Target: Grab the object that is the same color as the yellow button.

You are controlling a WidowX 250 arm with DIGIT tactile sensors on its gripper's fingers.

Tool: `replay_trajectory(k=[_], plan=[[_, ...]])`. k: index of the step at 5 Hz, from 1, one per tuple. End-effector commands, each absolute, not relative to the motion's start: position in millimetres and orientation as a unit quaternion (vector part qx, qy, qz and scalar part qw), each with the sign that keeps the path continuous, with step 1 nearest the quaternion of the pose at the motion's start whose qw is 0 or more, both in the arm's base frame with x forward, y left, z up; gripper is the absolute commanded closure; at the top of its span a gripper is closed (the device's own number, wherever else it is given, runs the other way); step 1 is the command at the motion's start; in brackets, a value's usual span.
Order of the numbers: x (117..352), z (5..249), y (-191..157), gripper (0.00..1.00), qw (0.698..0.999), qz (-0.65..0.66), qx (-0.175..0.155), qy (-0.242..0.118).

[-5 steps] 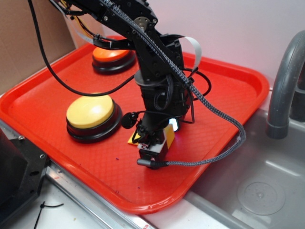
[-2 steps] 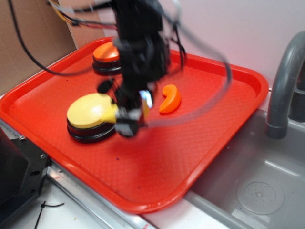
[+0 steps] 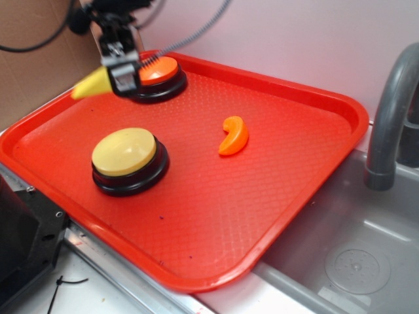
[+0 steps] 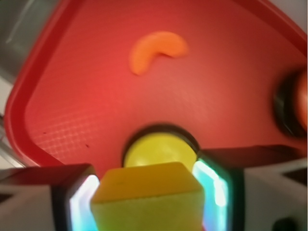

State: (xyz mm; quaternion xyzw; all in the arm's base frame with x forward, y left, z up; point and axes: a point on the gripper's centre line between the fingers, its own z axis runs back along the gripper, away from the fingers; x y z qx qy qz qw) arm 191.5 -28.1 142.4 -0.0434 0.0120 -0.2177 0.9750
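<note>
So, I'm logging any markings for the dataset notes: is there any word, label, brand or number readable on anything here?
None readable: the red plastic tray, pale-yellow domed button, orange-topped button, orange crescent piece and small yellow wedge in the gripper all show plain, unmarked surfaces.

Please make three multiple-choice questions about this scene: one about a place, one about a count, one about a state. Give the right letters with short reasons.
1. Where is the orange crescent?
A. on the red tray
B. in the sink
C. on a button

2. How many push buttons stand on the tray?
A. one
B. two
C. three

3. What is the state of the gripper?
A. open and empty
B. shut on the yellow wedge
C. pressing a button

Answers: A, it lies on bare tray; B, the yellow button and the orange button; B, the wrist view shows the wedge between the fingers.
</note>
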Motion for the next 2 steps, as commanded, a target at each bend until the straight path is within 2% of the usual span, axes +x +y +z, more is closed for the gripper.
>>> replay_trajectory(k=[1, 2], plan=[[174.4, 172.7, 15.9, 1.0, 0.999, -0.014, -0.048, -0.019], [177.8, 169.7, 24.6, 1.0, 0.998, 0.005, -0.056, -0.015]])
